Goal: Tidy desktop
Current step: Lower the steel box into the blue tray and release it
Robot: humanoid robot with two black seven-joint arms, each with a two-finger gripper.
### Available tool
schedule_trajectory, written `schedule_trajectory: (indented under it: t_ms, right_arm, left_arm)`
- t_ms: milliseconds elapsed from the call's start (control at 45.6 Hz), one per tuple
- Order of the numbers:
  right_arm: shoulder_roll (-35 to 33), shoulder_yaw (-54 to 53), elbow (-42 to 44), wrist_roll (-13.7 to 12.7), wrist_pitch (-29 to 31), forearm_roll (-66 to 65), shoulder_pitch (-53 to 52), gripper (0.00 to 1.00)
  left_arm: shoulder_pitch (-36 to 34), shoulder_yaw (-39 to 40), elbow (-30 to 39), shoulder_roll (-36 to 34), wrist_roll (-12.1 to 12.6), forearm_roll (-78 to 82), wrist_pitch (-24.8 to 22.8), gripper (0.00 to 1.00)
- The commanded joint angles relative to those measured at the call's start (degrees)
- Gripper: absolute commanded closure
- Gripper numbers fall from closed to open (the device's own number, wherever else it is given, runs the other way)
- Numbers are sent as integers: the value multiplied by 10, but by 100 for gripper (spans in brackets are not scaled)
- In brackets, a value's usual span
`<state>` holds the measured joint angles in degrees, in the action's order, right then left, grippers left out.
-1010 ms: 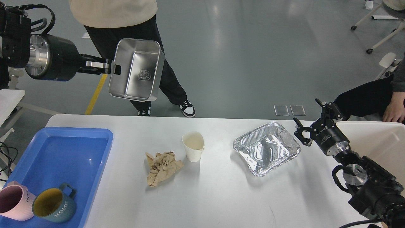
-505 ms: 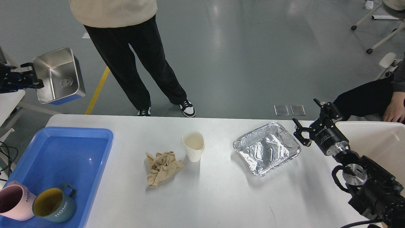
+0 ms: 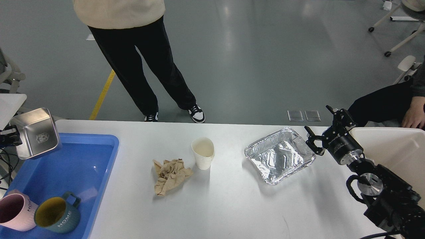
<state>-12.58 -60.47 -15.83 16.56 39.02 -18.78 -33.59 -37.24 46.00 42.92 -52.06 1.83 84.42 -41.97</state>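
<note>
The white desktop (image 3: 232,205) carries a crumpled brown paper (image 3: 171,176), a white paper cup (image 3: 203,153) standing upright and an empty foil tray (image 3: 280,156). My left gripper (image 3: 9,139) at the far left edge is shut on the rim of a steel container (image 3: 35,136) and holds it tilted above the back left corner of the blue tray (image 3: 89,159). My right gripper (image 3: 319,126) is open and empty, just right of the foil tray's far right corner.
A pink mug (image 3: 13,212) and a teal mug (image 3: 56,215) lie in the blue tray's front left. A cream-white bin (image 3: 391,149) stands at the right edge. A person (image 3: 132,49) stands behind the table; another sits at the far right (image 3: 385,103).
My left arm has swung the steel container from high behind the table leftward and down to just over the blue tray's corner. My right gripper has crept slightly toward the foil tray.
</note>
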Motion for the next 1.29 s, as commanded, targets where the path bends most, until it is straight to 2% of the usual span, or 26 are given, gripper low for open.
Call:
schedule_trajectory:
  t_ms: [0, 219, 395, 593, 790, 900, 988, 1053, 1119, 1141, 1229, 1273]
  right_arm:
    - [0, 0, 0, 1, 0, -1, 1, 0]
    - [0, 0, 0, 0, 0, -1, -1, 0]
    - [-1, 0, 1, 0, -1, -1, 1, 0]
    - [-1, 0, 1, 1, -1, -1, 5, 0]
    - [0, 1, 1, 1, -1, -1, 5, 0]
    - [0, 0, 1, 1, -1, -1, 6, 0]
    - [1, 1, 1, 1, -1, -1, 6, 0]
    - [0, 1, 1, 1, -1, -1, 6, 0]
    - [1, 1, 1, 1, -1, -1, 6, 0]
    - [1, 1, 1, 1, -1, -1, 6, 0]
    - [5, 1, 1, 1, -1, -1, 6, 0]
    - [10, 1, 1, 1, -1, -1, 5, 0]
  left_arm:
    - [-13, -89, -48, 18, -58, 5, 53, 99]
    - [-34, -175, -129, 84, -95, 5, 112, 99]
    - [-48, -211, -172, 121, -105, 2, 129, 98]
    - [-48, -215, -206, 144, -113, 5, 139, 96]
    - [-45, -216, -209, 149, -113, 3, 142, 81]
    - [-44, -233, -210, 156, -115, 0, 148, 78]
    - [-44, -242, -213, 157, -121, -11, 166, 69]
    - [-44, -242, -219, 156, -122, -29, 167, 56]
    - [-49, -239, -219, 152, -123, -60, 161, 27]
    - [-51, -237, -219, 150, -123, -74, 160, 21]
    - [-82, -242, -219, 148, -123, -132, 153, 11]
    - [-100, -242, -219, 147, -119, -153, 133, 6]
